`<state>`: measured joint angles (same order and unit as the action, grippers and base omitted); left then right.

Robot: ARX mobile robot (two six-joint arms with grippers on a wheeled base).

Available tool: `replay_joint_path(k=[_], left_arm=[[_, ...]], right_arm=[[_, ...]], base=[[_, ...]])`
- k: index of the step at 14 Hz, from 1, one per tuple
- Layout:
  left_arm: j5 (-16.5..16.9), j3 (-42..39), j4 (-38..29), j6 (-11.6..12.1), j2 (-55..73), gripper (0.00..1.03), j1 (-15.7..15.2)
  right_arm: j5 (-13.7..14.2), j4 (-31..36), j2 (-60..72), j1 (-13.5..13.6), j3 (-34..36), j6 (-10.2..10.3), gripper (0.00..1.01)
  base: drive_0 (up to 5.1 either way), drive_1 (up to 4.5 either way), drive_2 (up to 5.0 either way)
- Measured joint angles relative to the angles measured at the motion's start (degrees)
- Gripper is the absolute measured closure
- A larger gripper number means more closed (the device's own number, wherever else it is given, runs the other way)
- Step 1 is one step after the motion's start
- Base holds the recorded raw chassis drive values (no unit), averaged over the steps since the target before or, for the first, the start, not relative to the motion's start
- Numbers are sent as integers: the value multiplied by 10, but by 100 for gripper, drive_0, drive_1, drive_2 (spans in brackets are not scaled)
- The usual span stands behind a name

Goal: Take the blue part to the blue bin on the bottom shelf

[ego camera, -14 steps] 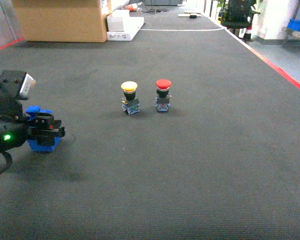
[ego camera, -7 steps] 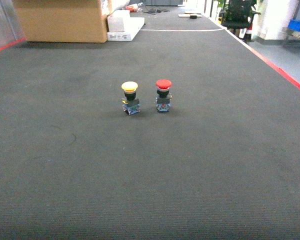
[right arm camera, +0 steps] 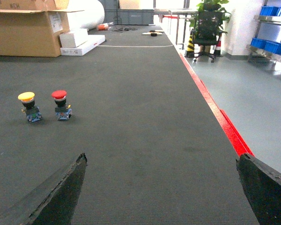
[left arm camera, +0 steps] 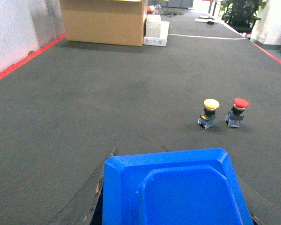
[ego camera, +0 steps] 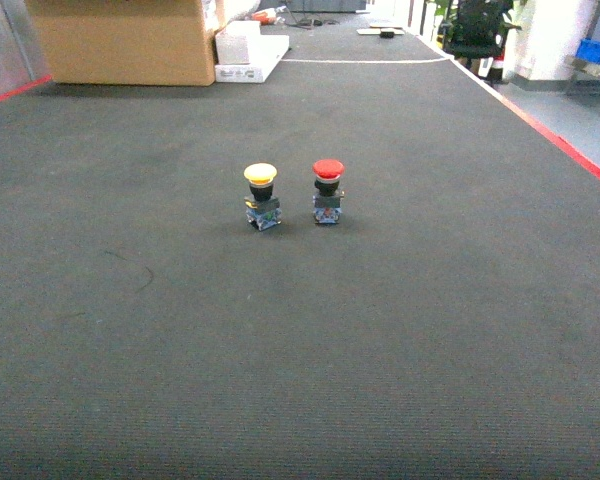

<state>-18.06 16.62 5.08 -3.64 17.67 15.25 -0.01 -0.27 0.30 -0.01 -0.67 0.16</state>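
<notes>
The blue part (left arm camera: 178, 192) fills the bottom of the left wrist view as a smooth blue plastic block. My left gripper (left arm camera: 175, 159) is shut on it, with one dark finger (left arm camera: 91, 199) showing at its left side. My right gripper (right arm camera: 161, 158) is open over bare dark carpet with nothing between its fingers (right arm camera: 61, 192). Neither gripper appears in the head view. A steel rack holding blue bins (right arm camera: 271, 46) stands far off at the right. I cannot tell whether that is the bottom shelf.
A yellow push button (ego camera: 261, 196) and a red push button (ego camera: 327, 190) stand side by side mid-carpet. A cardboard box (ego camera: 120, 40) and white boxes (ego camera: 248, 50) sit at the back left. Red tape (right arm camera: 225, 122) edges the carpet on the right. An office chair (ego camera: 475, 30) stands at the back.
The left arm, holding the blue part, was at the left edge of the head view a second ago. It has since moved out of that view.
</notes>
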Motion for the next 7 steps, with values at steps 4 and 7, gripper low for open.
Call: replay_joint_path(k=[4,7], left_arm=[[-4,0,-2,-5,4,58,-1],[-4,0,-2,-5,6,58,-1]], right_arm=[[0,0,0,0,0,0,3],[0,-1,0,0,0,0,3]], base=[[1,-106,107],[1,-282,284]])
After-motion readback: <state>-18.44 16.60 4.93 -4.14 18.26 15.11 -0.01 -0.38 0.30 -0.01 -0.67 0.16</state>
